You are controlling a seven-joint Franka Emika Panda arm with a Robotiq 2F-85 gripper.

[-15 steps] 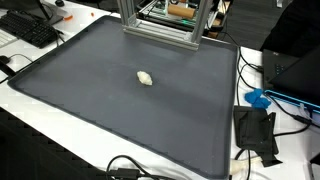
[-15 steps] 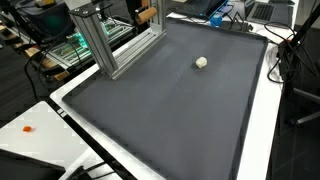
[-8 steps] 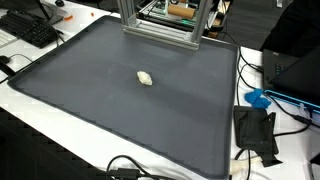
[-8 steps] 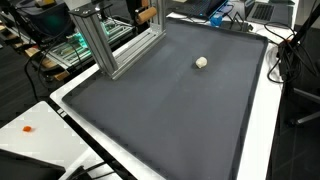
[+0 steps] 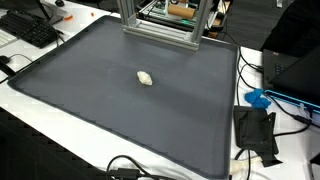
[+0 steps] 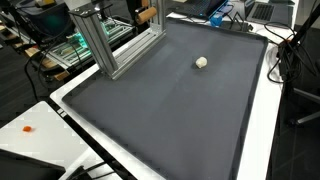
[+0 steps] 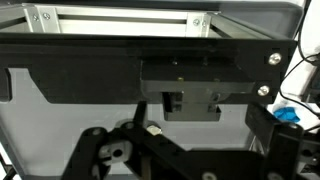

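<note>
Here, in an exterior view, a small pale lump (image 5: pixel 145 78) lies alone near the middle of a dark grey mat (image 5: pixel 100 120) that covers most of a white table (image 5: pixel 35 130). An aluminium frame (image 5: pixel 160 30) stands on the mat's far edge, well apart from the lump. A black keyboard (image 5: pixel 30 28) sits off one far corner of the mat. A blue object (image 5: pixel 258 98) and a black device (image 5: pixel 255 130) with cables lie on the table strip along the opposite side. Neither the arm nor the hand shows here.

In the exterior view from another corner, the lump (image 6: pixel 201 62) rests on the far part of the mat (image 6: pixel 170 115), closer to the far edge than to the near one and apart from the frame (image 6: pixel 105 45), which stands at the mat's far corner. A small orange spot (image 6: pixel 28 128) marks the bare table (image 6: pixel 45 112) at the near side. The hand is out of sight here too.

In the wrist view, the hand (image 7: pixel 190 152) comes in from the bottom edge, its dark links spread wide and nothing clamped between them. It faces a black panel (image 7: pixel 100 85) under the aluminium frame (image 7: pixel 110 18), with a strip of mat (image 7: pixel 20 140) visible at one side and the blue object (image 7: pixel 288 113) at the other. I cannot tell whether the lump shows in this view.
</note>
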